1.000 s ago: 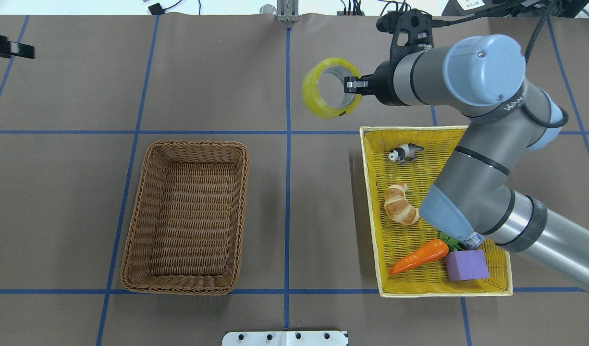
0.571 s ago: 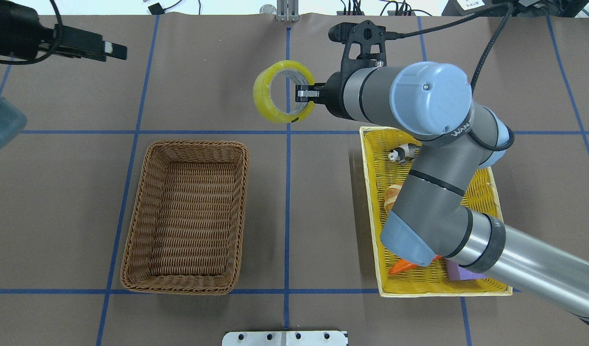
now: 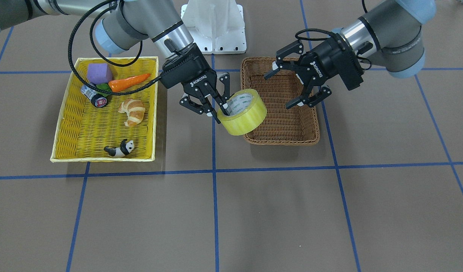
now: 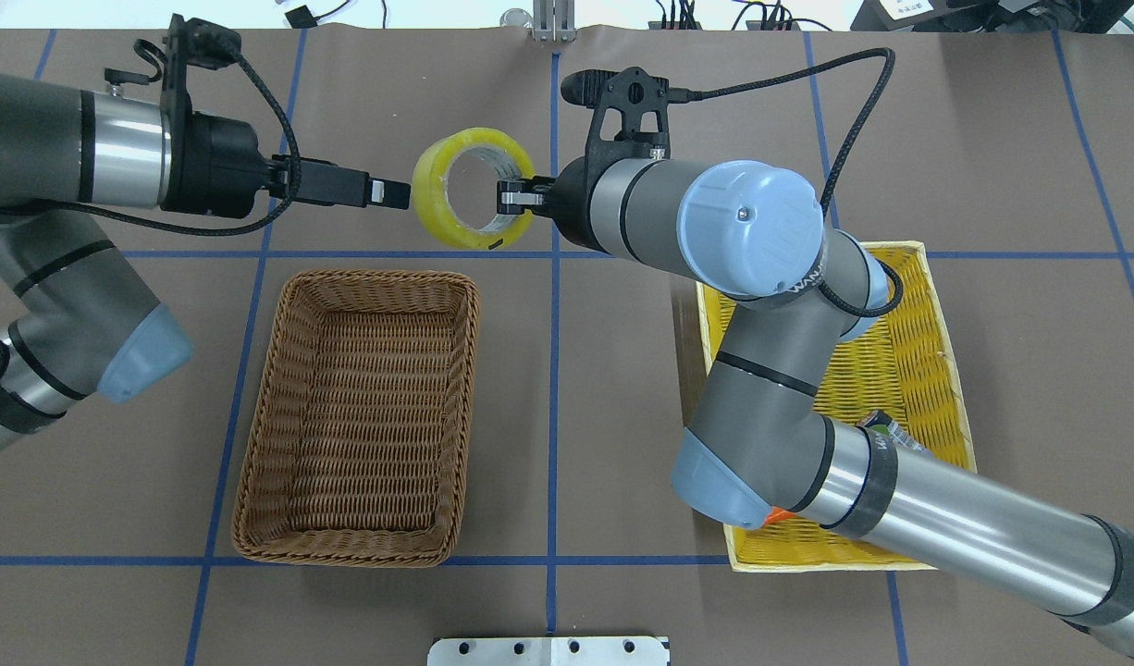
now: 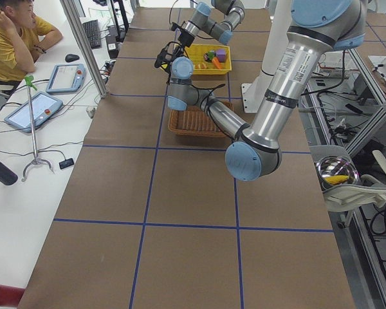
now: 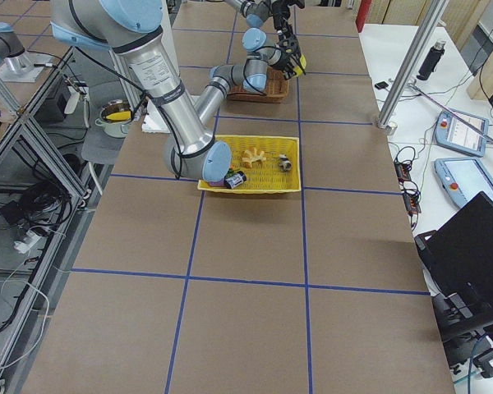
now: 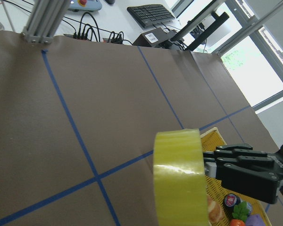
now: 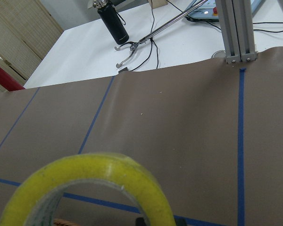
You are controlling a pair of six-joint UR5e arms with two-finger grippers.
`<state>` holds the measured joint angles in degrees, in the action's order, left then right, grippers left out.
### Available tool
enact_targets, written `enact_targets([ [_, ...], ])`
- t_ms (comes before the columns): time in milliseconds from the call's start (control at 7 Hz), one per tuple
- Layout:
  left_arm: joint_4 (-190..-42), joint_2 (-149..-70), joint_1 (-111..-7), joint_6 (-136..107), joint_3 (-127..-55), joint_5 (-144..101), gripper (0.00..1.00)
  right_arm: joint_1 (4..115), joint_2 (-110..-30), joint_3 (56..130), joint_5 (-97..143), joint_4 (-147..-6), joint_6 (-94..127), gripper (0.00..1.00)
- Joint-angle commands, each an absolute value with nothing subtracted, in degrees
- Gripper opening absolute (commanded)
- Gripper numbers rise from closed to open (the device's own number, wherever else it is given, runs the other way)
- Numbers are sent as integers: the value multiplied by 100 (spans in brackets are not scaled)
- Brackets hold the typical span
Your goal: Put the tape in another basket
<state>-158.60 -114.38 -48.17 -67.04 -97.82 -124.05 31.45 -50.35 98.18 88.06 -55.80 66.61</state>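
Observation:
The tape (image 4: 435, 176), a yellowish roll with a printed core, hangs in the air beyond the far edge of the brown wicker basket (image 4: 252, 444). My right gripper (image 4: 516, 196) is shut on the roll's wall, one finger inside the ring. In the front view the tape (image 3: 246, 119) hangs from this gripper (image 3: 221, 108) by the basket (image 3: 280, 142). My left gripper (image 4: 391, 194) is open and empty, pointing at the tape's left side from close by; its spread fingers show in the front view (image 3: 278, 90). The left wrist view shows the tape (image 7: 179, 188) edge-on; the right wrist view (image 8: 85, 172) shows it too.
A yellow woven tray (image 3: 103, 128) stands on the right arm's side. It holds a toy panda (image 3: 120, 149), a croissant (image 3: 132, 111), a carrot (image 3: 127, 82), a purple block (image 3: 98, 72) and a small black-and-silver cylinder (image 3: 93, 96). The right arm (image 4: 761, 370) reaches over the tray.
My right gripper has carried the tape leftward across the table's centre line. My left arm has come in from the left and its open gripper now sits beside the tape.

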Motion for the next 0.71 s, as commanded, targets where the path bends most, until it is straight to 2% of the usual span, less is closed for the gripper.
enact_targets([
  [0, -15917, -11443, -4693, -6706, -9756, -12278, 99, 3085, -4984, 9835, 8807, -5572, 6662, 0],
  [571, -15908, -11505, -4658, -6706, -9686, -12278, 99, 2962, -4931, 9861, 8798, -5572, 6662, 0],
])
